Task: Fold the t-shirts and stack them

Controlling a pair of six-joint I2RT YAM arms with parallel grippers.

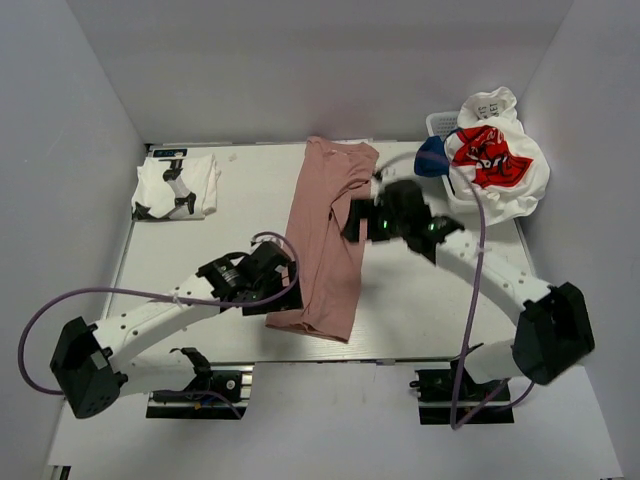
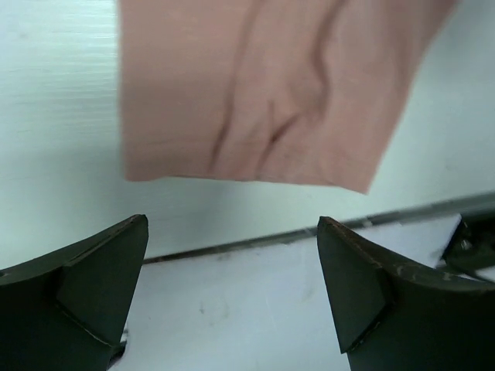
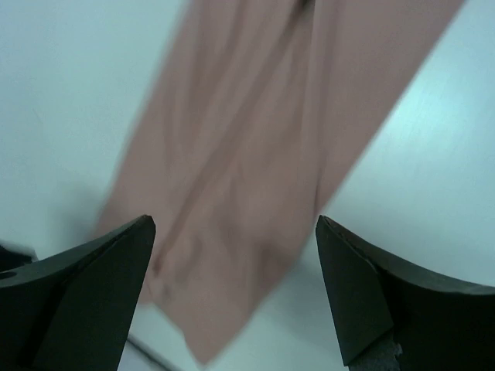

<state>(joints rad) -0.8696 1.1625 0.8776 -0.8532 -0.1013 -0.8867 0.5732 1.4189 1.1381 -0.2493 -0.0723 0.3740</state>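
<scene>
Left claw wide open, holding nothing, just by the near end of the pink shirt | right claw wide open, empty, over its right edge | shirt lies long and thin in the middle of the table | risk: pinching only the top layer could pull the fold apart.

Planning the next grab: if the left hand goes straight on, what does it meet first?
Probably the near hem of the pink t-shirt, flat on the table; the left hand is open, depth unclear.
</scene>
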